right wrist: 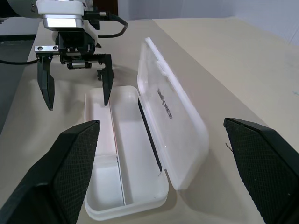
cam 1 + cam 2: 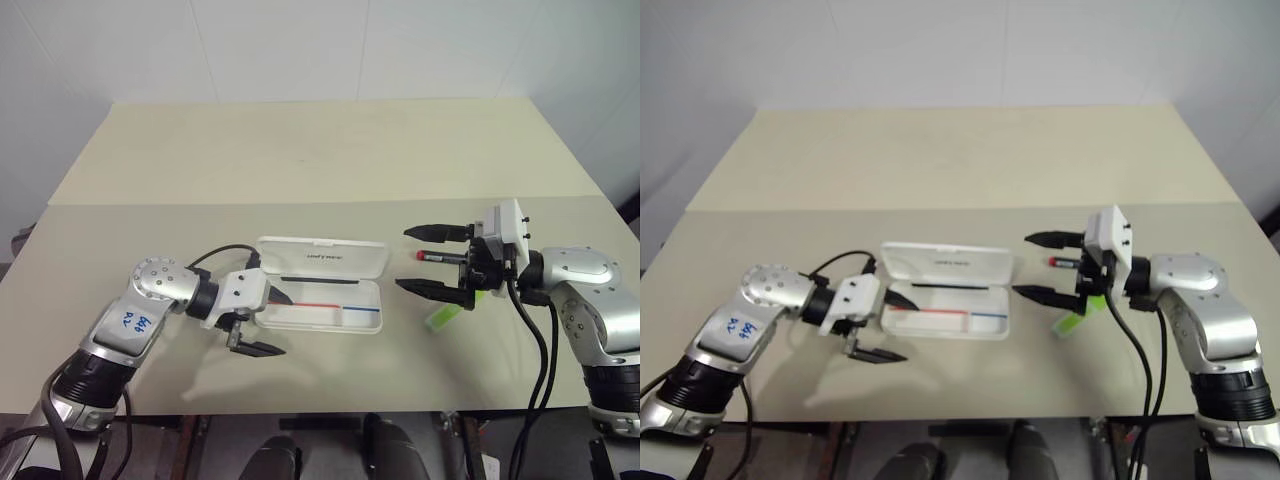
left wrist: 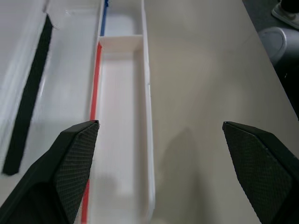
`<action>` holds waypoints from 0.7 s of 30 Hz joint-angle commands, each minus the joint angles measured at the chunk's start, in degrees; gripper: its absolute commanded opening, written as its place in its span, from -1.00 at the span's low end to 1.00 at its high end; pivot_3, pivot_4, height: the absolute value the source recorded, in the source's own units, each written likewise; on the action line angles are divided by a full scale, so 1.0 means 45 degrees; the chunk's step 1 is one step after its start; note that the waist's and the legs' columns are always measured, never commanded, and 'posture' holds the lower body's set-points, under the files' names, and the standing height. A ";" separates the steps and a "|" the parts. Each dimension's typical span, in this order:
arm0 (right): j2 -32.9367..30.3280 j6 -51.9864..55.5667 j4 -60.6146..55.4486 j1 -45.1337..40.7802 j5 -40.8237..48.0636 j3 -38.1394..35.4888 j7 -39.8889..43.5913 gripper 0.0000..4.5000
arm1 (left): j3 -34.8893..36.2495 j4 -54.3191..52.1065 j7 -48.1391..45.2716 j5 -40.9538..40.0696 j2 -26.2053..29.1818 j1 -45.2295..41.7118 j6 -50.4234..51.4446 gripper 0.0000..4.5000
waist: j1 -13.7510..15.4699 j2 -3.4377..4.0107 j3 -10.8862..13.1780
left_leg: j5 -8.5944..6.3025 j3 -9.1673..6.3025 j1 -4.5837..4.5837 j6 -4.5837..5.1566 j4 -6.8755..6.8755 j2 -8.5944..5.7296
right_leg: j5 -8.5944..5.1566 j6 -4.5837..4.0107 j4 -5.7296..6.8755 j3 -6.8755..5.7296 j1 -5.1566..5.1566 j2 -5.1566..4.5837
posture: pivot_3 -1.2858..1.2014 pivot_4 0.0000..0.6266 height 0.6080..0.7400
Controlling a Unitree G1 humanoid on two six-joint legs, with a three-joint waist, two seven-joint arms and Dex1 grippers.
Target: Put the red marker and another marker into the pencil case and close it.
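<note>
Left wrist view: released left gripper [image 3: 159, 158], textured black pads, over smooth white plastic pencil case [image 3: 124, 140].

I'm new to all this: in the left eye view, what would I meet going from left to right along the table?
Left gripper, jaws open → open pencil case → right gripper, jaws open. The red marker and green highlighter overlap that gripper, so I leave them out.

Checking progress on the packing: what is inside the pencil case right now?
The open pencil case holds no marker: just its divider, the red-and-blue stripe and a dark strip along the hinge side. Nothing there is covered.
</note>
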 commanded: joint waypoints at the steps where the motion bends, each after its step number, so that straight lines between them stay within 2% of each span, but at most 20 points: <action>1: 0.0114 -0.0223 -0.0110 -0.0281 0.0002 0.0016 0.0036 1.00 | 0.0381 -0.0459 -0.0059 -0.0371 0.0251 0.0041 -0.0060 1.00 | 0.0000 0.0000 0.0000 | 0.0000 0.0000 0.0000 0.0001 0.0000 0.0000 | 0.0000 0.0000 0.0000 0.0000 0.0000 0.0000 | 0.03 -0.52 1.00; 7: 0.0182 -0.0253 -0.0128 -0.0247 -0.0009 0.0078 -0.0002 1.00 | 0.0822 -0.0666 -0.0120 -0.0880 0.0457 0.0047 -0.0070 1.00 | 0.0000 0.0000 0.0000 | -0.0001 -0.0001 0.0000 0.0001 -0.0002 0.0001 | 0.0000 0.0000 -0.0002 -0.0001 0.0000 0.0001 | 0.03 -0.52 1.00; 14: 0.0240 -0.0320 0.0051 -0.0380 -0.0037 0.0127 0.0047 1.00 | 0.2309 -0.1465 -0.0044 -0.2239 0.1027 0.0550 0.0499 1.00 | -0.0056 0.0001 0.0000 | -0.0002 -0.0001 0.0000 -0.0001 -0.0005 0.0004 | 0.0000 0.0000 -0.0003 0.0001 -0.0001 0.0001 | 0.03 -0.52 1.00; 21: 0.0049 -0.0682 0.0905 -0.0979 -0.0244 0.0176 0.0444 1.00 | 0.4205 -0.3467 0.0728 -0.3566 0.1863 0.2223 0.2037 1.00 | -0.0066 0.0001 0.0001 | -0.0005 -0.0001 0.0003 -0.0001 -0.0016 0.0012 | 0.0000 -0.0001 -0.0008 0.0002 -0.0003 0.0004 | 0.03 -0.52 1.00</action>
